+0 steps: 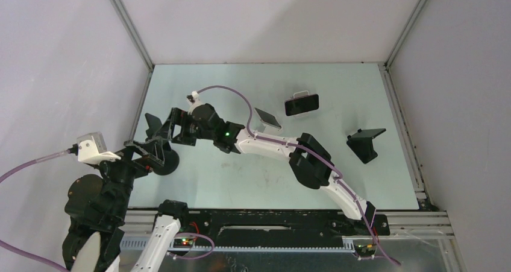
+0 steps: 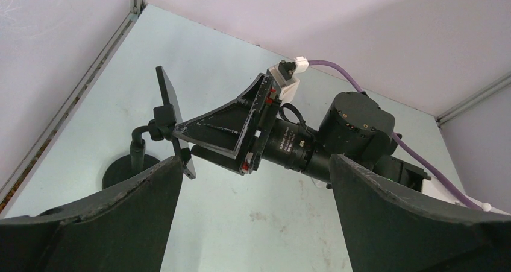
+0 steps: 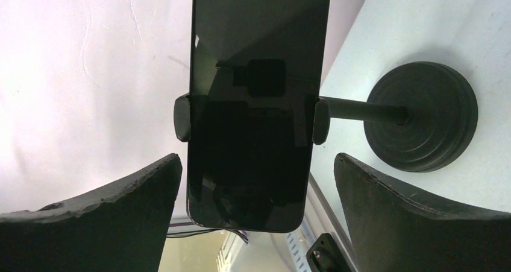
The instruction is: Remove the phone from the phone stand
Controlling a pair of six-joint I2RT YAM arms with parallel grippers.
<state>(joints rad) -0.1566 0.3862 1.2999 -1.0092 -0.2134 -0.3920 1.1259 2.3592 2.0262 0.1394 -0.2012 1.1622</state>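
The phone sits clamped in the phone stand — nothing freed yet. The right gripper faces it, jaws wide open, phone lined up between them; the left gripper, open and empty, hovers beside the stand. Gripping and pulling remain. Counted: one clamped phone, two grippers — well right of the stand, another dark phone, one grey slab, one black holder.
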